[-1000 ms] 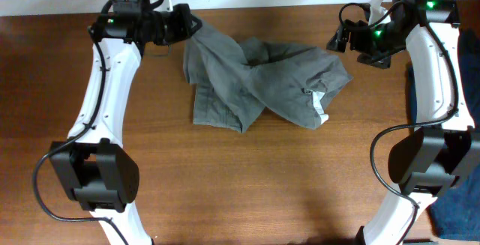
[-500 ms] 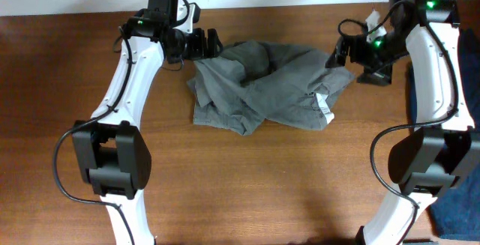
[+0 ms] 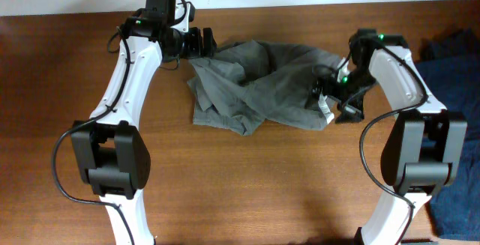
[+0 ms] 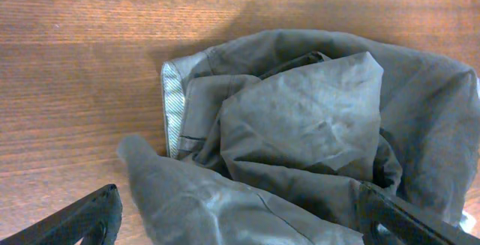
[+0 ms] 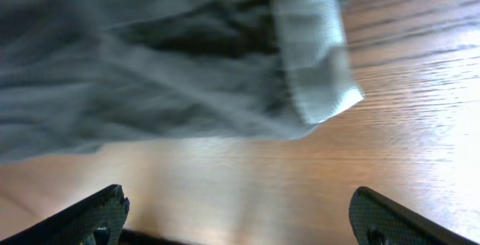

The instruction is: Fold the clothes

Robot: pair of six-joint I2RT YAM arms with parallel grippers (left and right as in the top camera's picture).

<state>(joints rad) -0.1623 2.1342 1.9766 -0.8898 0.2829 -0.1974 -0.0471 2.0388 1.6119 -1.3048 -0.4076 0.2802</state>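
The clothes (image 3: 259, 88) are one crumpled grey garment lying in a heap at the middle back of the table. My left gripper (image 3: 208, 44) is at its back left corner, open. In the left wrist view a loose fold of the clothes (image 4: 300, 132) lies between the spread fingers (image 4: 90, 219) of the left gripper (image 4: 238, 198), which do not press on it. My right gripper (image 3: 332, 94) stands open at the garment's right edge, beside a small white label (image 3: 325, 112). In the right wrist view the right gripper (image 5: 238, 204) has only bare table between its fingers, with a ribbed hem (image 5: 311, 50) ahead.
Dark navy cloth (image 3: 450, 58) lies at the table's right edge, with more of it (image 3: 454, 207) at the front right corner. Bare wooden table (image 3: 247, 185) stretches in front of the garment.
My left gripper has opened, let go of the garment's back left corner and moved down. My right arm has swung from the back right down to the garment's right edge.
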